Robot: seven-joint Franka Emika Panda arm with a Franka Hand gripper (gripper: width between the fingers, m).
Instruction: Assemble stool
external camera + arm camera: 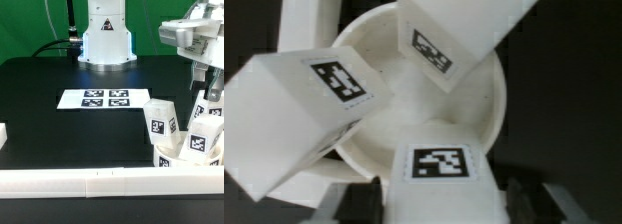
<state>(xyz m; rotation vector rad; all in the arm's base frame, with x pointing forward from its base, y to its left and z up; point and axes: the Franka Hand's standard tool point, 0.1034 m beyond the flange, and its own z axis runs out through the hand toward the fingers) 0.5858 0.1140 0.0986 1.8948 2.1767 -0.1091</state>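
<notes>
Seemingly the leg-fitting step is in hand. The stool seat (176, 152) sits on the black table (60, 115) at its front edge toward the exterior view's right, just behind the white border rail (90, 183). One leg (160, 120) stands tilted out of the seat, and another leg (206, 135) rises beside it nearer the exterior view's right edge. The gripper (212, 93) hangs directly over that second leg, fingers reaching down around its top. The fingers are already clamped on the leg; the wrist view shows only the seat's inner wall (491, 100), two tagged legs (313, 105) (455, 45) leaning out of it, and a tag on the near rim (441, 163), with the fingertips hardly visible. The marker board (95, 99) lies flat near the table's middle, well apart from the stool.

As a judgement, the next move calls for keeping a firm hold on the leg, then a straight, twisting push so that it seats in its socket without tipping the seat or nudging the neighbouring leg.
</notes>
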